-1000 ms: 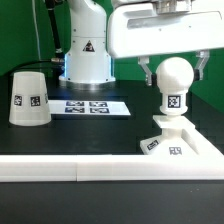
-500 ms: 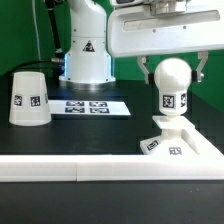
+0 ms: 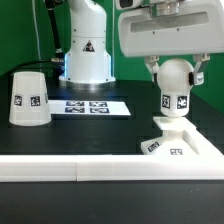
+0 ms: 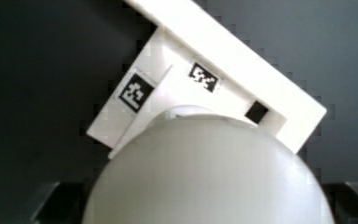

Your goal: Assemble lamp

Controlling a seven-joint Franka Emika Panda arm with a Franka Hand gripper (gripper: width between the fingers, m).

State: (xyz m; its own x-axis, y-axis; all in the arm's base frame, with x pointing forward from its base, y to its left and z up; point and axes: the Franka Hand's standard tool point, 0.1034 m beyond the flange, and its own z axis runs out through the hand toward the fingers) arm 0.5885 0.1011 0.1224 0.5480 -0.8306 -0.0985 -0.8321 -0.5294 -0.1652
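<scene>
My gripper (image 3: 176,74) is shut on the white ball-shaped bulb (image 3: 176,88), a finger on each side of the ball. The bulb stands upright with its neck down on the flat angular lamp base (image 3: 182,141) at the exterior view's right; I cannot tell how deep the neck sits. In the wrist view the bulb (image 4: 202,165) fills the foreground between my gripper's (image 4: 197,205) dark fingers, with the base (image 4: 194,75) and its markers beyond. The tapered shade (image 3: 28,98) stands mouth down at the exterior view's left, apart from the rest.
The marker board (image 3: 92,106) lies flat between the shade and the base. The tall white robot column (image 3: 85,45) stands behind it. A white rail (image 3: 90,170) runs along the table's front edge.
The bulb has turned in place on the base: its marker swung toward the exterior view's left. The gripper body has turned with it.
</scene>
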